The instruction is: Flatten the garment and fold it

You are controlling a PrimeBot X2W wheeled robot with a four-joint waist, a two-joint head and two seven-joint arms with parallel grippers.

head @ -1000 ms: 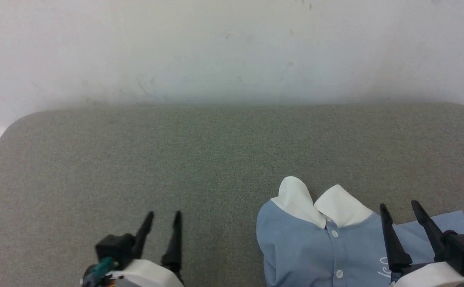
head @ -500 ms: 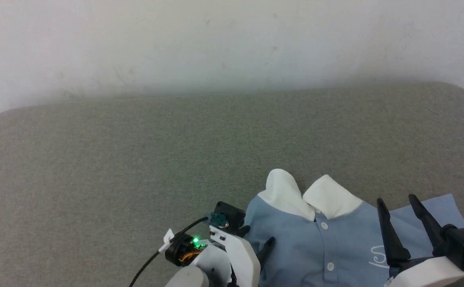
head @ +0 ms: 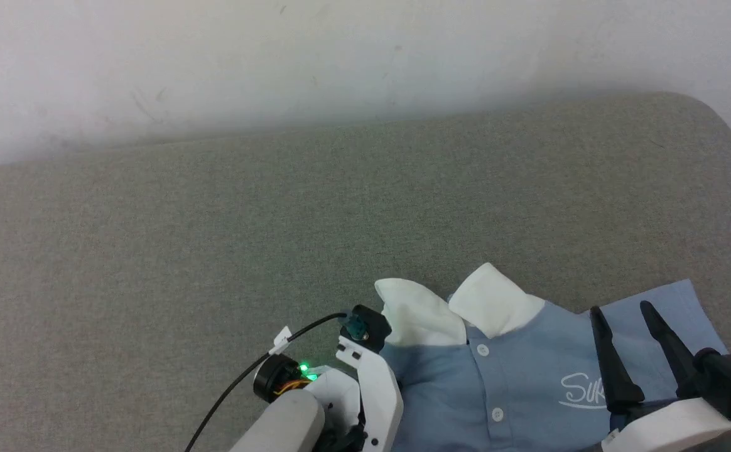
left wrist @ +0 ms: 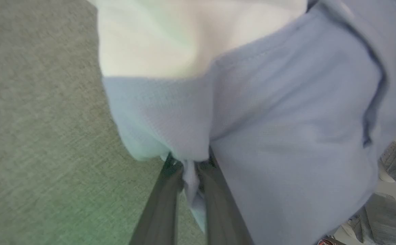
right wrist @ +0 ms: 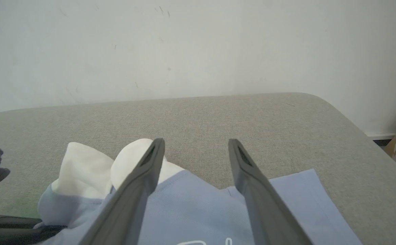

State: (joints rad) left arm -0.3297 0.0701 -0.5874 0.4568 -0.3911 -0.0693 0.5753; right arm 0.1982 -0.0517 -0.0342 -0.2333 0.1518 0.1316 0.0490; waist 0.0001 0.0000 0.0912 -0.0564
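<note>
the left claw [left wrist: 189,163] has swung across and clenches a shoulder fold of the polo shirt [head: 516,383], collar pointing away, near-right on the surface [head: 215,238]; the right claw [head: 619,307] hangs spread over its chest.

The surface [head: 215,238] is covered with a grey-green woven cloth and has a rounded far right corner. Its far edge stands against a white wall [head: 340,56]. On its near right part lies a light blue polo shirt [head: 516,383], front side up and somewhat bunched. The white collar [head: 494,307] points toward the wall, and one sleeve [head: 686,307] is spread flat on the cloth.
</note>
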